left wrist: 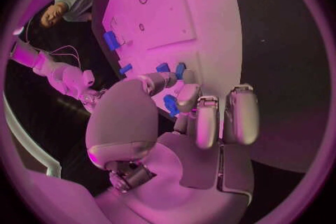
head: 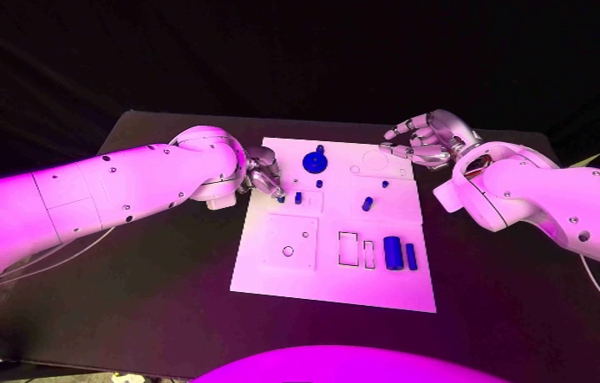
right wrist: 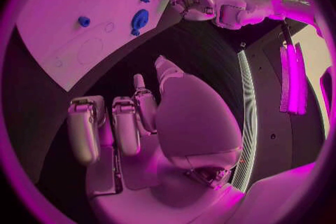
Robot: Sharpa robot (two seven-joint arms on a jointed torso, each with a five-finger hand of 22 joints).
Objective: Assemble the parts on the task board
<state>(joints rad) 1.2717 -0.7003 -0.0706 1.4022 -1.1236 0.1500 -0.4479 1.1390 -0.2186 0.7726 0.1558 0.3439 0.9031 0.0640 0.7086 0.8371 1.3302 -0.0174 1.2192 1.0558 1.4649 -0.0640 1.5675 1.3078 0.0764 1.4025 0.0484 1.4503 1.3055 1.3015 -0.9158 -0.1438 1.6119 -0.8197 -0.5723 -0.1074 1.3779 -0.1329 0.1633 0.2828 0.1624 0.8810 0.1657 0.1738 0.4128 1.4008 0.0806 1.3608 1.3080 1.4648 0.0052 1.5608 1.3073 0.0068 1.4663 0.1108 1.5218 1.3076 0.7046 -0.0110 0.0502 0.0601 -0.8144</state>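
Your left robot hand (head: 263,175) sits at the task board's (head: 300,275) left edge, fingers curled around a small blue part (left wrist: 170,104). Your right robot hand (head: 425,140) hovers off the board's far right corner over the bench (head: 163,262), fingers loosely curled, holding nothing. Two blue cylinders (head: 401,253) lie near the board's near right corner.
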